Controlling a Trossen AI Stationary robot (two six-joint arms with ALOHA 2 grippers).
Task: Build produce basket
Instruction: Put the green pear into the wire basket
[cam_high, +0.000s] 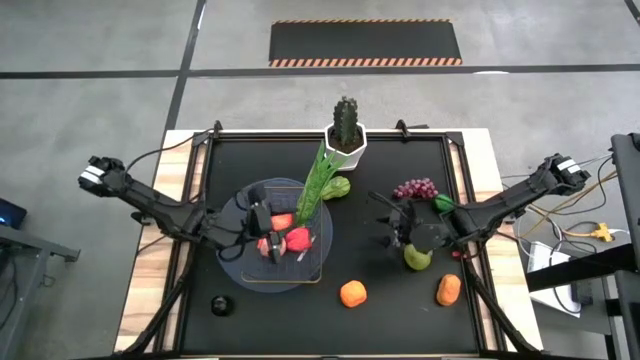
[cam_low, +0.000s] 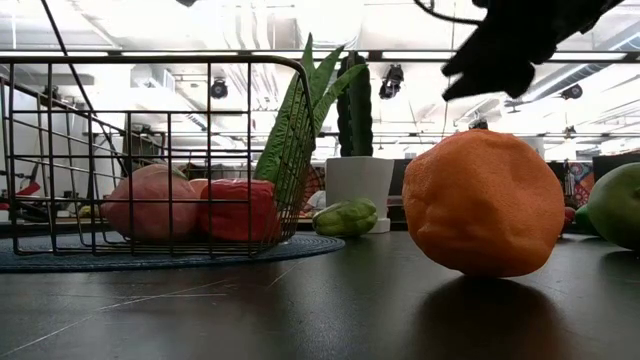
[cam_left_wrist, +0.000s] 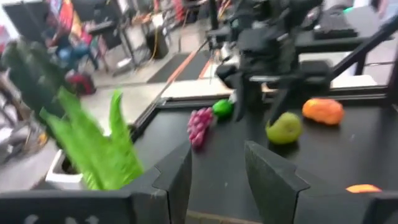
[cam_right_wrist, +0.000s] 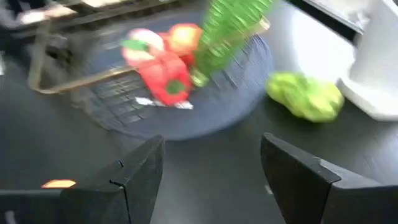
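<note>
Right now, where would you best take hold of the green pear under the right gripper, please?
Probably across the green pear's round belly, coming straight down. It lies on the mat just below the open right gripper, apart from the grapes and the orange, so both sides look free.

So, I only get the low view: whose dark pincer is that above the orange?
Observer: That's the right pincer, open and empty, near the green pear.
Operator: Any fruit hidden behind that orange?
Observer: Purple grapes lie farther back, and a second orange piece lies off to its right.
Operator: And the left arm?
Observer: The left pincer is open over the basket, by the red pepper.
</note>
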